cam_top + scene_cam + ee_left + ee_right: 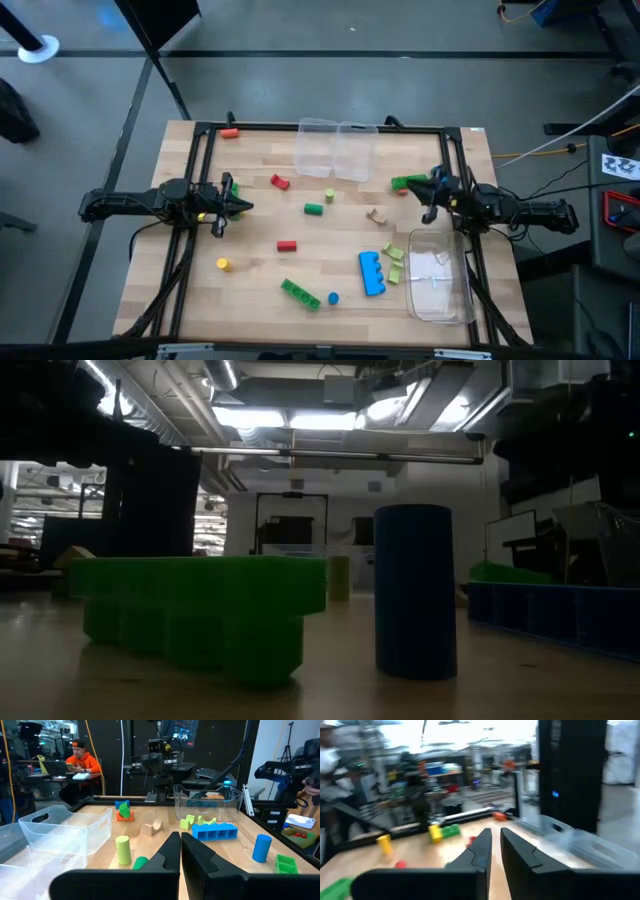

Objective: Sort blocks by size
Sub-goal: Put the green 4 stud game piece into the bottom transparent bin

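- Your wooden table (250, 290) sits in a dim lab, with blocks scattered across it.
- Nearest the front edge lie the green studded brick (299, 292), blue cylinder (332, 297) and blue studded brick (372, 272).
- Mid-table, the left gripper (240, 207) and right gripper (430, 190) both hover, fingers nearly together, empty.
- Both clear containers (335, 150) (far edge) look empty; I judge sorting barely begun.

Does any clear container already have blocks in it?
No. The clear container at the near right, by the right gripper: lime pieces sit just outside it. The pair of containers at the far edge hold none.
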Tool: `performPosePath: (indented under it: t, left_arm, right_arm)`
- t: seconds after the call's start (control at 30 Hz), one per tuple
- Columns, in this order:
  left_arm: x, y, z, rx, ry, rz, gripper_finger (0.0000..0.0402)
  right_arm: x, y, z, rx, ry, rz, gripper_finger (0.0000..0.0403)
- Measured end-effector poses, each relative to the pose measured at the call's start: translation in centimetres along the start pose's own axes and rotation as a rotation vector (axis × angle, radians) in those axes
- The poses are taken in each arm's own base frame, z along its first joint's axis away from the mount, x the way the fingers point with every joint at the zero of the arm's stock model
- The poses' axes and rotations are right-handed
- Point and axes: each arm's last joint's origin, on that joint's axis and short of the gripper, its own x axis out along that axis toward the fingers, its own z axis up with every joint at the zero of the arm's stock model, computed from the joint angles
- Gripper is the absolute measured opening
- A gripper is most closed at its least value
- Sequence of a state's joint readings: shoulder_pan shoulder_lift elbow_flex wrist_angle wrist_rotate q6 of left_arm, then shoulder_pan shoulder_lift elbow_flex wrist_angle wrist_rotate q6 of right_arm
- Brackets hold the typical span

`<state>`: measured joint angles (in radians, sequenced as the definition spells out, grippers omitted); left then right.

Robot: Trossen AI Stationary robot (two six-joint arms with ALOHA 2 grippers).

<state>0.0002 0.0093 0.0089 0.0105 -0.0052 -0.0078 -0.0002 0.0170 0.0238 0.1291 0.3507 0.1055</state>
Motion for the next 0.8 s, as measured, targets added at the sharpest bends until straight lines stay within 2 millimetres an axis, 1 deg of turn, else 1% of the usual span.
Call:
performPosePath:
  t: [0.1, 0.23, 0.33, 0.43, 0.57, 0.7, 0.8]
  left_arm:
    - [0.0, 0.0, 0.0, 0.0, 0.0, 0.0, 0.0]
    - [0.0, 0.0, 0.0, 0.0, 0.0, 0.001, 0.0]
    - [0.0, 0.0, 0.0, 0.0, 0.0, 0.001, 0.0]
    - [0.0, 0.0, 0.0, 0.012, 0.0, 0.002, 0.0]
    - [0.0, 0.1, 0.0, 0.038, -0.001, 0.02, 0.0]
    - [0.0, 0.1, 0.0, 0.038, -0.002, 0.031, 0.0]
    - [0.0, 0.1, 0.0, 0.038, -0.002, 0.032, 0.0]
  right_arm:
    - [0.0, -0.1, 0.0, 0.027, -0.005, -0.026, 0.007]
    - [0.0, -0.2, 0.2, 0.055, -0.028, -0.085, 0.0117]
    - [0.0, -0.4, 0.3, 0.051, -0.038, -0.132, 0.0152]
    - [0.0, -0.5, 0.2, 0.026, -0.03, -0.174, 0.0176]
    - [-0.1, -0.5, 0.4, 0.02, -0.021, -0.196, 0.0192]
    - [-0.2, -0.4, 2.2, 0.007, 0.006, -0.199, 0.0195]
    - [-0.2, -0.2, 3.7, -0.029, 0.079, -0.207, 0.0195]
